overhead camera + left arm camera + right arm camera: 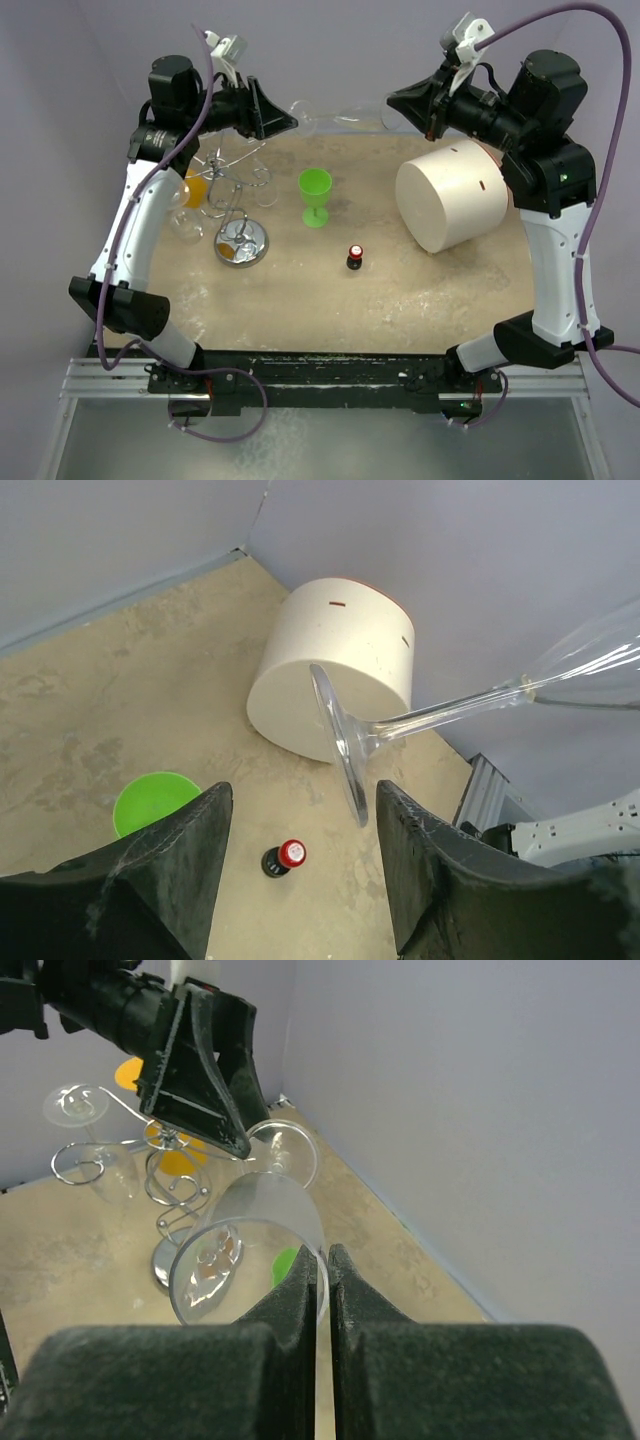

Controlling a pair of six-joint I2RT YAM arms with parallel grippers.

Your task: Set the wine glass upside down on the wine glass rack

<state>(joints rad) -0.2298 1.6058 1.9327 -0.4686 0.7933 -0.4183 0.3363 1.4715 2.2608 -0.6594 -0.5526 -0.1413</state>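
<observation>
A clear wine glass (340, 118) hangs level in the air at the back of the table. My right gripper (322, 1258) is shut on the rim of its bowl (250, 1235). Its stem (440, 715) points toward my left gripper (303, 800), which is open. The round foot (340, 742) stands edge-on between the left fingers, close to the right-hand one and apart from both. The wine glass rack (241, 243), silver with a shiny disc base and curled wire arms (165, 1175), stands below at the left.
An orange glass (196, 188) and a clear glass (185, 225) are at the rack. A green plastic goblet (315, 195) stands mid-table, with a small red-capped bottle (354, 257) nearer the front. A big white cylinder (452, 192) lies at the right.
</observation>
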